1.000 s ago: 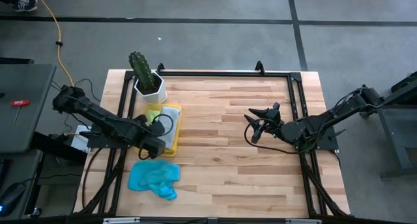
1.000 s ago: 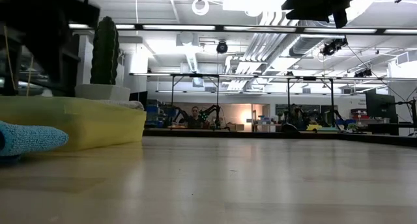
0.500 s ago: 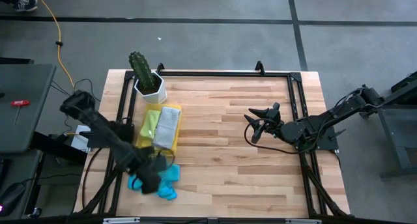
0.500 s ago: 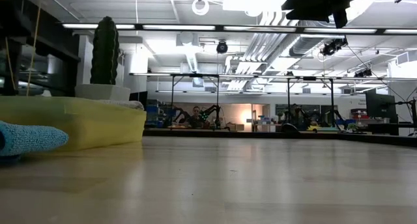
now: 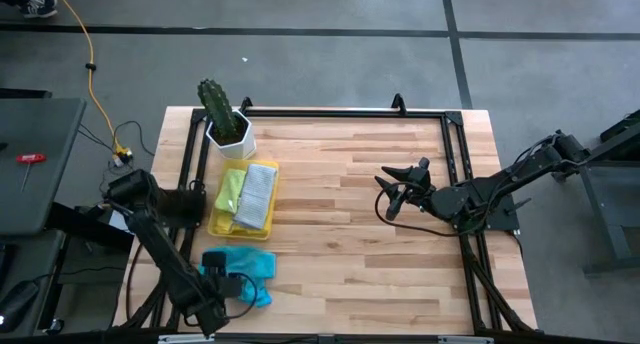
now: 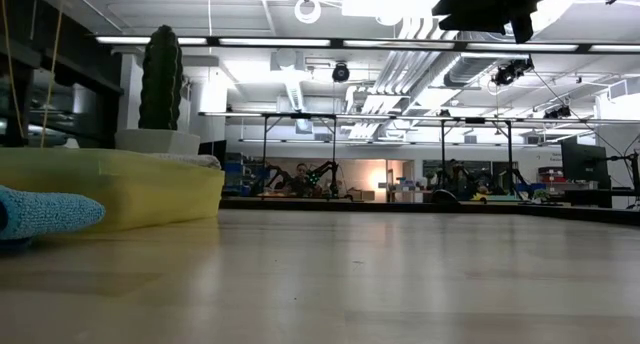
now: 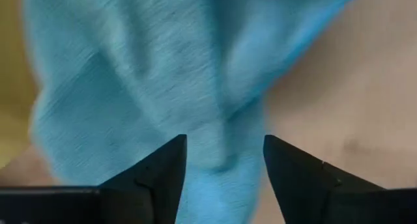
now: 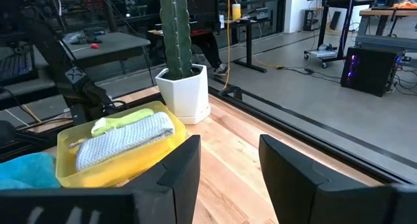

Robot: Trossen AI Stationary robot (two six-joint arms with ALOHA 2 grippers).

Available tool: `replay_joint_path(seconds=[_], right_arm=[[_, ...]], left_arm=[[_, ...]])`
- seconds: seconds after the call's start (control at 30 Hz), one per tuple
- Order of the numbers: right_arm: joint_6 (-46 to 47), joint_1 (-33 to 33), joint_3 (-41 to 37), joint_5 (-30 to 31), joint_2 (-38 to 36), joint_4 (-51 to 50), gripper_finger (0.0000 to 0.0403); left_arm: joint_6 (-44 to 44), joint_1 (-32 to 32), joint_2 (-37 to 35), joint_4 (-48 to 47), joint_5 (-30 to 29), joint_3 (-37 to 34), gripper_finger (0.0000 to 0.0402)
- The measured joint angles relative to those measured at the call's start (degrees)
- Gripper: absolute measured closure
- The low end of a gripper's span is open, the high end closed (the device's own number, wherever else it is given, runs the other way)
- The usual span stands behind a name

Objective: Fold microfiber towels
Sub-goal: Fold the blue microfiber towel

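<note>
Currently we're on pickup: left gripper (image 7: pixel 225 160) open, fingers straddling the crumpled blue towel (image 5: pixel 240 274) on the table beside the yellow tray (image 5: pixel 213 220); next we'd close on a fold; right gripper (image 5: pixel 392 196) open, waiting mid-table.

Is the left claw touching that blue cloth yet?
Cannot tell. In the left wrist view the left claw sits open over the blue cloth, but no contact or gap shows plainly.
</note>
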Motion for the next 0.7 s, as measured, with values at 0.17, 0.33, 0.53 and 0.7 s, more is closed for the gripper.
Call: replay_joint_path(seconds=[0.17, 0.33, 0.53, 0.7], right_arm=[[-0.01, -0.01, 0.00, 0.00, 0.01, 0.02, 0.0254], [-0.08, -0.01, 0.01, 0.01, 0.01, 0.00, 0.0254], [-0.12, -0.01, 0.00, 0.00, 0.00, -0.17, 0.0254], [-0.12, -0.02, 0.01, 0.00, 0.00, -0.20, 0.0254]], left_arm=[[-2.08, 0.20, 0.41, -3.74, 0.26, 0.00, 0.0190], [-2.53, 0.29, 0.45, -3.04, 2.56, -0.14, 0.0191], [-3.02, 0.66, 0.72, -2.29, 5.02, -3.07, 0.0197], [-2.14, 1.44, 0.72, -1.78, 5.02, -3.63, 0.0198]])
